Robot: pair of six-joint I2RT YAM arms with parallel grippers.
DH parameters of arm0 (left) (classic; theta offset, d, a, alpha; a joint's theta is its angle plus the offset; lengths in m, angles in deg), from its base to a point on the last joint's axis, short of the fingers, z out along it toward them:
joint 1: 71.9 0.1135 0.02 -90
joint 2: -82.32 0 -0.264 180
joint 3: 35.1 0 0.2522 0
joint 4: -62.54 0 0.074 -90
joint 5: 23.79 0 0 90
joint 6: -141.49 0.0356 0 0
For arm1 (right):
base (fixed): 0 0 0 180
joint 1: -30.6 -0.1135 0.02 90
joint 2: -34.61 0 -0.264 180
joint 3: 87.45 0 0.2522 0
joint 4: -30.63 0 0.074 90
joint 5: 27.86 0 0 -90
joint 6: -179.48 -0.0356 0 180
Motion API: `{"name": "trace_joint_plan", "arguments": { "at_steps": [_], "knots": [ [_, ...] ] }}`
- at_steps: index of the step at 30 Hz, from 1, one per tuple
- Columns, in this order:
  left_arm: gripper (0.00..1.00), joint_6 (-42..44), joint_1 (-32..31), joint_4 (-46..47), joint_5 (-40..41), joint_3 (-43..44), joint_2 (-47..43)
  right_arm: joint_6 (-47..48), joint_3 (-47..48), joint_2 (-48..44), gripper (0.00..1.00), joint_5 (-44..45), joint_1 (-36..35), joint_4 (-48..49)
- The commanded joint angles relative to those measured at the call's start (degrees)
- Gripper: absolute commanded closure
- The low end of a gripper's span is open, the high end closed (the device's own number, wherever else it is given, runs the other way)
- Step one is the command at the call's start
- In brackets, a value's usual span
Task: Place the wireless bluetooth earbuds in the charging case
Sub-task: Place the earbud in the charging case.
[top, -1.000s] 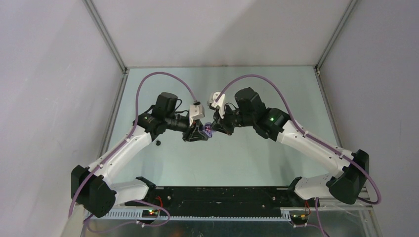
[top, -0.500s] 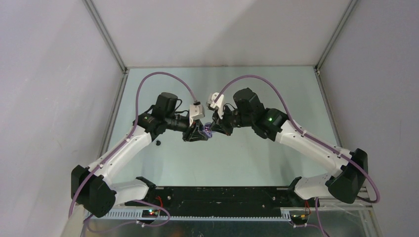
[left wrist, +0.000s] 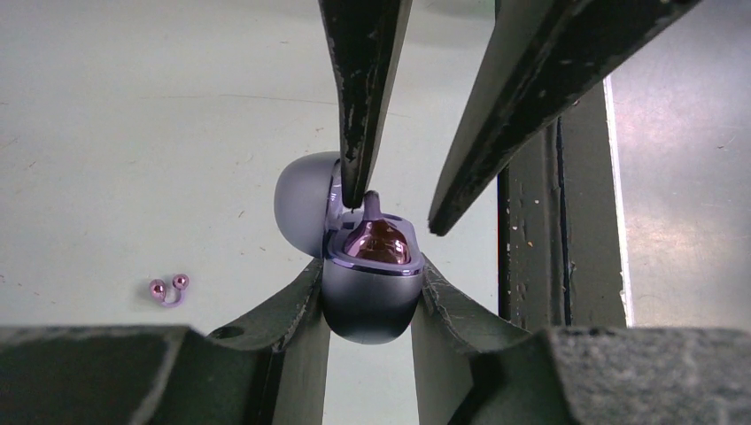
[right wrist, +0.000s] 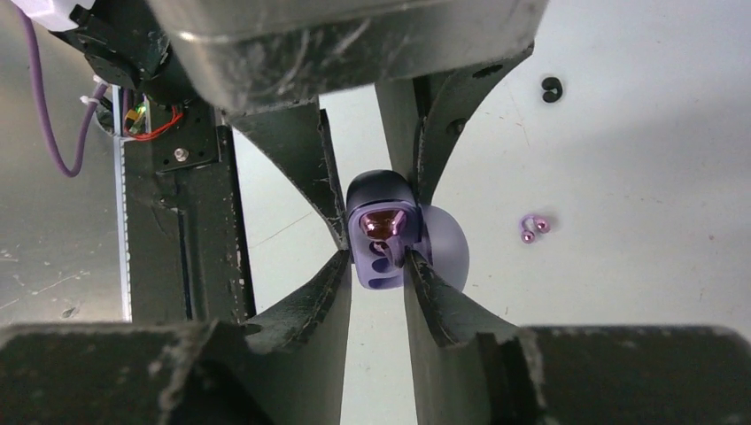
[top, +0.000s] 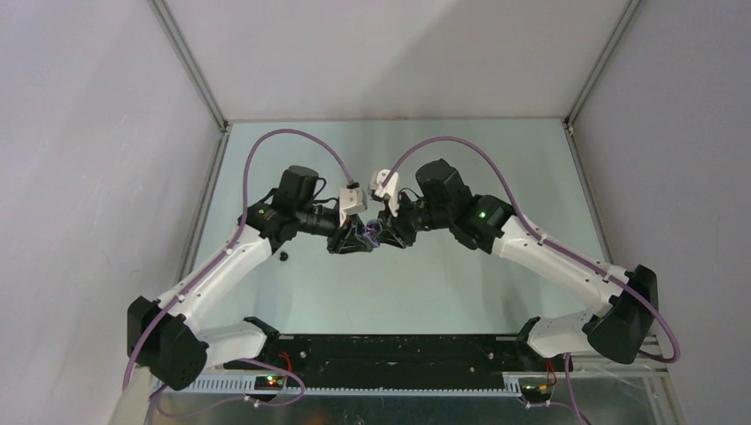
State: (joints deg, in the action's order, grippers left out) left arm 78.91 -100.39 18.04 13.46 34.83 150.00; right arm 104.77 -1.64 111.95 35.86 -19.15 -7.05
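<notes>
My left gripper (left wrist: 370,285) is shut on a grey-purple charging case (left wrist: 370,305) and holds it above the table with its lid (left wrist: 305,202) swung open. A shiny pale purple earbud (left wrist: 379,243) lies in the case's upper well. My right gripper (left wrist: 396,212) hangs over the open case with its jaws apart, and one fingertip (left wrist: 356,197) touches the bud's stem. In the right wrist view its fingertips (right wrist: 340,257) flank the case's face (right wrist: 379,266). In the top view the two grippers meet at the case (top: 373,233).
A second pale purple earbud (left wrist: 168,290) lies loose on the table, also visible as the purple bud (right wrist: 534,227) in the right wrist view. A black earbud (right wrist: 551,88) lies farther off, near the left arm (top: 283,257). The black base rail (left wrist: 531,230) runs along the near edge.
The right gripper has edged left toward the case and its jaws have parted. The left gripper and the case have not moved.
</notes>
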Motion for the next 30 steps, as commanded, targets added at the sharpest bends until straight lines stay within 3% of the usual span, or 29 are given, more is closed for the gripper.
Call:
{"name": "trace_joint_plan", "arguments": {
  "at_steps": [1, 5, 12, 20, 26, 30],
  "knots": [
    [1.00, 0.1, -0.3, 1.2, -1.0, 1.8, -1.9, 0.6, 1.4, -3.0, 0.67, -2.7, 1.0, -0.6],
    [1.00, 0.3, -0.3, 1.0, -0.7, 1.8, -1.9, -0.1, 1.6, -4.5, 0.68, -3.7, 2.5, -0.7],
    [1.00, 0.6, -0.3, 0.4, -0.3, 2.1, -2.0, -1.5, 1.6, -4.3, 0.79, -1.7, 3.3, 0.4],
    [1.00, 1.6, 0.5, -0.1, 1.6, 2.1, -4.3, -5.8, 1.5, -2.7, 0.75, 3.9, 7.9, 3.6],
    [1.00, 2.2, 1.1, -0.3, 2.7, 2.0, -5.8, -9.2, 2.1, 3.7, 0.73, 0.0, 15.2, 5.2],
    [1.00, 2.5, 1.1, -0.3, 3.2, 1.9, -6.5, -11.4, 7.1, 14.1, 0.73, -4.4, 18.1, 1.8]
  ]
}}
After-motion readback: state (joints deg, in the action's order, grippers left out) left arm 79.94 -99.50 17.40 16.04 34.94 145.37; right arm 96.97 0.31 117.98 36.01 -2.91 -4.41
